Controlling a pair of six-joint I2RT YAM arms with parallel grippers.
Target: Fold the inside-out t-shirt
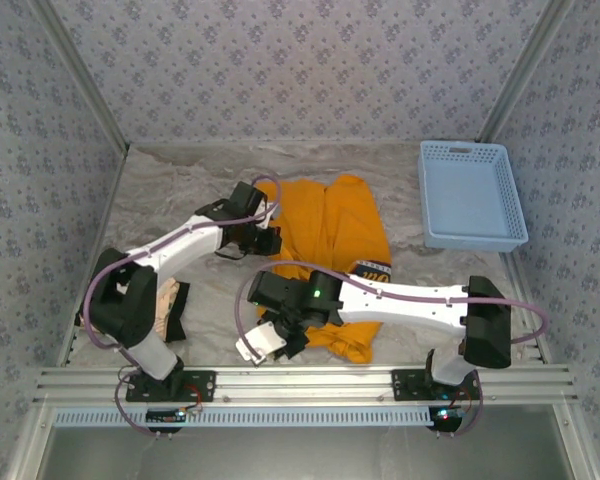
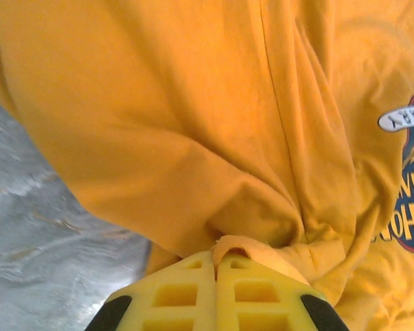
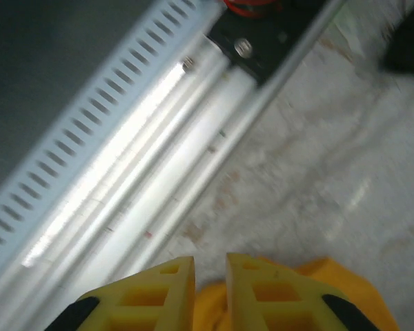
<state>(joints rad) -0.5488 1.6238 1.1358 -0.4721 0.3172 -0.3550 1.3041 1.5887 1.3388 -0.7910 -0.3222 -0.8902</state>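
**Left arm pinches the shirt's edge, right jaws a little parted at its near corner**

The inside-out t-shirt (image 1: 330, 225) lies crumpled in the middle of the table (image 1: 180, 200). It runs as a long orange-yellow heap from the far centre down toward the near rail (image 1: 310, 380). A dark printed graphic (image 1: 373, 268) with yellow lettering shows on its right side, about halfway along.

The left gripper (image 1: 268, 238) sits at the shirt's left edge, toward the far end. In the left wrist view its yellow fingers (image 2: 255, 289) are pressed together with a small fold of the orange cloth caught between their tips. The fabric puckers and gathers toward that pinch. A small white label (image 2: 403, 118) lies on the cloth to the right, just above the graphic.

The right gripper (image 1: 275, 345) is at the shirt's near left corner, close to the rail. In the right wrist view its two fingers (image 3: 172, 289) stand slightly apart with a narrow gap. Orange cloth bunches beneath and beside them. Whether any of it lies inside the gap cannot be told.

A light blue basket (image 1: 465, 150) stands at the far right, well apart from the shirt. A beige cloth with a black edge (image 1: 168, 300) lies at the near left, partly behind the left arm.
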